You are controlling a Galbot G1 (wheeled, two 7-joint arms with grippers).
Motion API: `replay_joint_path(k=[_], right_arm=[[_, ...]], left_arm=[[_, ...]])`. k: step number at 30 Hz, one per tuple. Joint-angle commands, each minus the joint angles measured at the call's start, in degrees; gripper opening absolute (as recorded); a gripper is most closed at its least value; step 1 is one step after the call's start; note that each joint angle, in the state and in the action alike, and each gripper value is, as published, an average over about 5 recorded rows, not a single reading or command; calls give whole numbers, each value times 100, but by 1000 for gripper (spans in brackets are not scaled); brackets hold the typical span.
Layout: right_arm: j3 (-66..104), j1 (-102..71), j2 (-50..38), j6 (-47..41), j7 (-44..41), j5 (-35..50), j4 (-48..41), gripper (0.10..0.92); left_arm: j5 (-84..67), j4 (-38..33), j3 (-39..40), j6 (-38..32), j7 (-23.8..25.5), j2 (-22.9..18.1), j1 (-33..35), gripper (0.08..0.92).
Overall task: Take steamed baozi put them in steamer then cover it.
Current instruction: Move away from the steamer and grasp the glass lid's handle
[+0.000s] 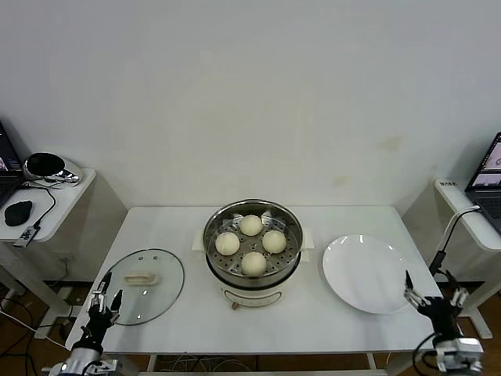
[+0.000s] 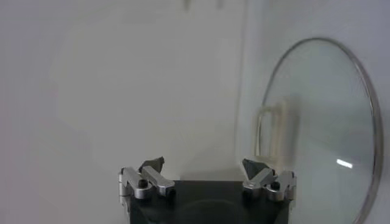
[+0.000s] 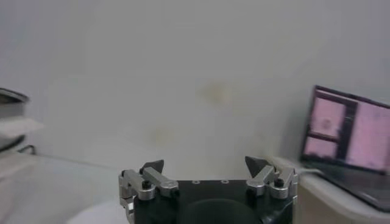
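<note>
While all four steamed baozi (image 1: 250, 225) sit in the steamer (image 1: 253, 249), we see the cover (image 1: 142, 296) left, both grippers spread, empty

Head camera overlooks table (image 1: 172, 313); wrist cameras seemingly low.

Both arms low at the near edge of the table (image 1: 172, 329), neither holding anything.

The left gripper (image 1: 105, 302) hangs at the table's near left corner, its fingers (image 2: 152, 165) spread wide apart (nothing between them), pointing level and away from the body. The right gripper (image 1: 435, 298) sits just off the table's near right corner, likewise level, its fingers (image 3: 152, 167) parted and bare, the wrist below it tucked close to the table's edge.
</note>
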Motion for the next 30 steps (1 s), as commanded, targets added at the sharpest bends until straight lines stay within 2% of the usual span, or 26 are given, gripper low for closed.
replay_joint_path(k=[1, 19, 30], right_arm=[[512, -488, 306, 6, 90, 17, 169, 823], [495, -542, 409, 63, 64, 4, 221, 823], [478, -546, 472, 135, 55, -126, 105, 823]], left_arm=[[654, 816, 452, 30, 68, 203, -869, 823], [606, 1714, 978, -18, 29, 233, -1744, 823], [514, 1933, 1129, -50, 71, 278, -1995, 822]])
